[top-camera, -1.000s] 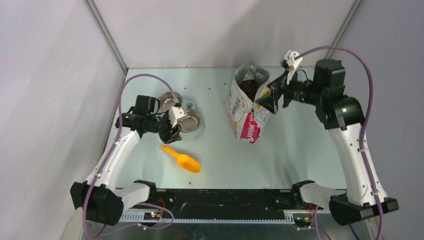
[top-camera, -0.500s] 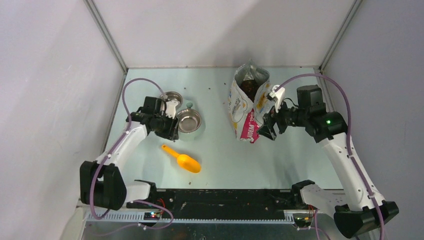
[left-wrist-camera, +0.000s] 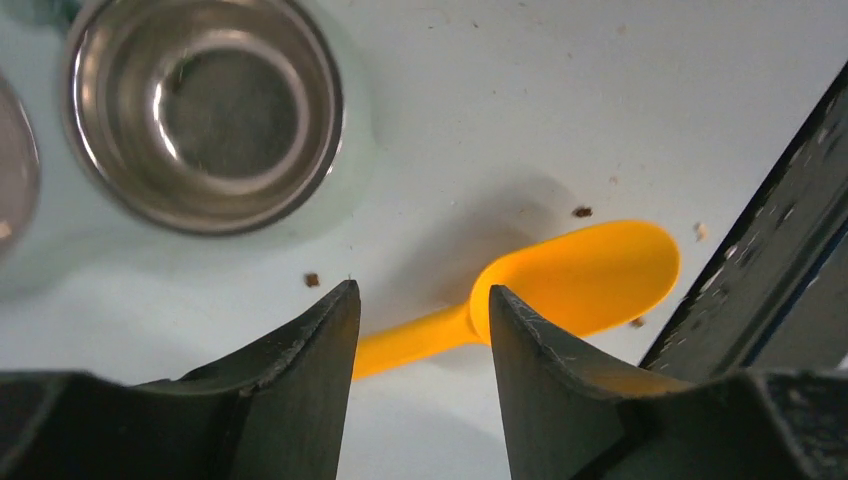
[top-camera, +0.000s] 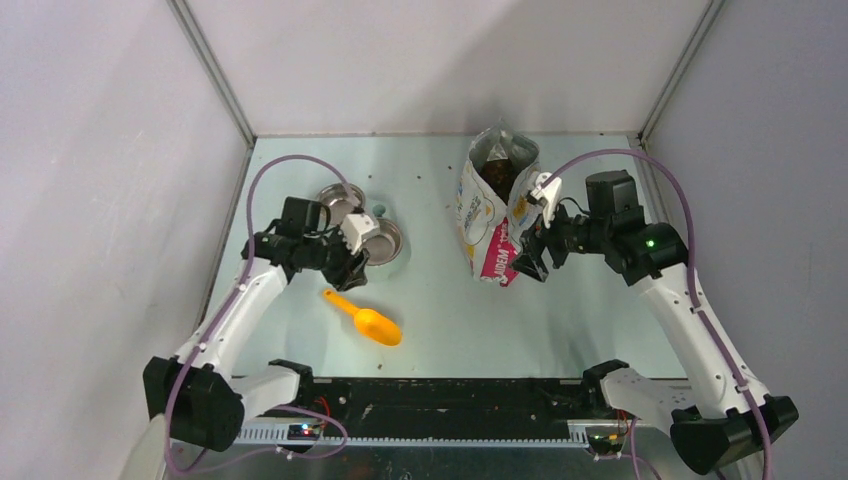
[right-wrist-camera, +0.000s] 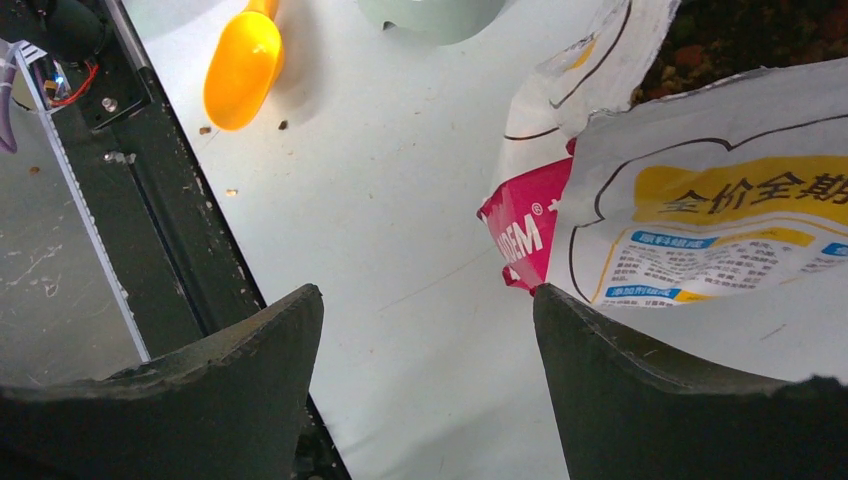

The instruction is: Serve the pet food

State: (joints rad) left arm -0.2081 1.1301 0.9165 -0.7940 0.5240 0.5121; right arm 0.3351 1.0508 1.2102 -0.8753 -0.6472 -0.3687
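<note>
The pet food point(top-camera: 500, 176) is brown kibble inside the open white-yellow bag point(top-camera: 493, 212), which stands at the back middle; it also shows in the right wrist view point(right-wrist-camera: 765, 35). The orange scoop point(top-camera: 366, 319) lies empty on the table in front of two steel bowls point(top-camera: 381, 241) point(top-camera: 341, 198). My left gripper point(top-camera: 349, 266) is open and hovers over the scoop's handle point(left-wrist-camera: 420, 336), which lies between the fingers in the left wrist view. My right gripper point(top-camera: 530, 262) is open and empty, high above the table near the bag's near right corner point(right-wrist-camera: 700, 200).
A few loose kibble bits point(left-wrist-camera: 312, 280) lie on the table near the scoop point(left-wrist-camera: 585, 272). The nearer bowl point(left-wrist-camera: 205, 110) looks empty. The black rail point(right-wrist-camera: 170, 210) runs along the table's near edge. Walls close in the back and sides.
My left gripper stayed beside the bowls. My right gripper came down but is still high above the table, near the bag's near right corner.
</note>
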